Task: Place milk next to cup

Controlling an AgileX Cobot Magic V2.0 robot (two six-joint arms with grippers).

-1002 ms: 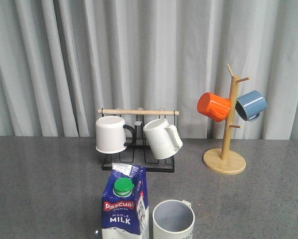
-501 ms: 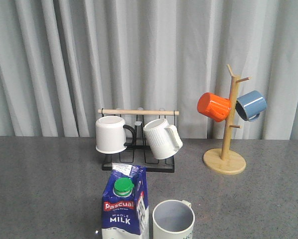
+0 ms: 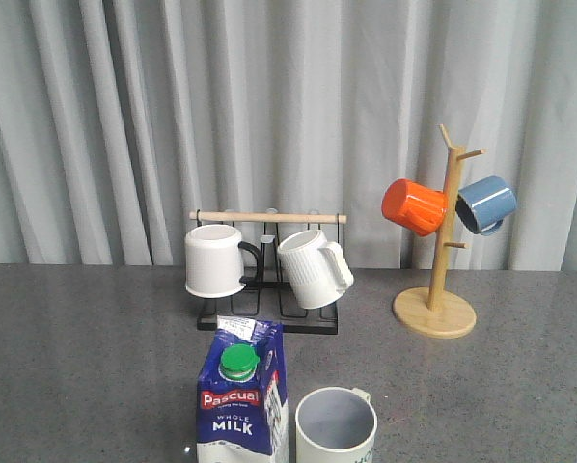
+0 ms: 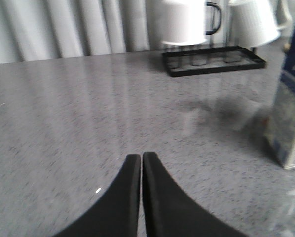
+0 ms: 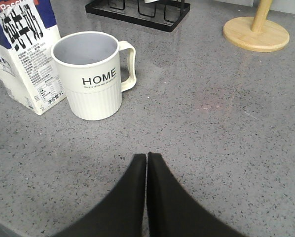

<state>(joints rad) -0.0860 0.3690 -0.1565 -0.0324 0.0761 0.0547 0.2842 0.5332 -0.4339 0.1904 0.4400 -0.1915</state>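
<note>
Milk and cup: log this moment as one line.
milk: upright, beside cup | cup: upright, empty | left gripper: shut, holding nothing | right gripper: shut, holding nothing | placement: looks done

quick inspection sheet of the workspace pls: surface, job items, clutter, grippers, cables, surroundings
Surface: grey speckled table, no spills seen.
Job's things: milk upright, beside the cup on its left in the front view; small gap between them.
Clutter: black rack with two white mugs; wooden mug tree with orange and blue mugs.
Grippers: left gripper and right gripper both shut, empty, clear of everything.
Cables: nothing seen.
Surroundings: grey curtain behind.
</note>
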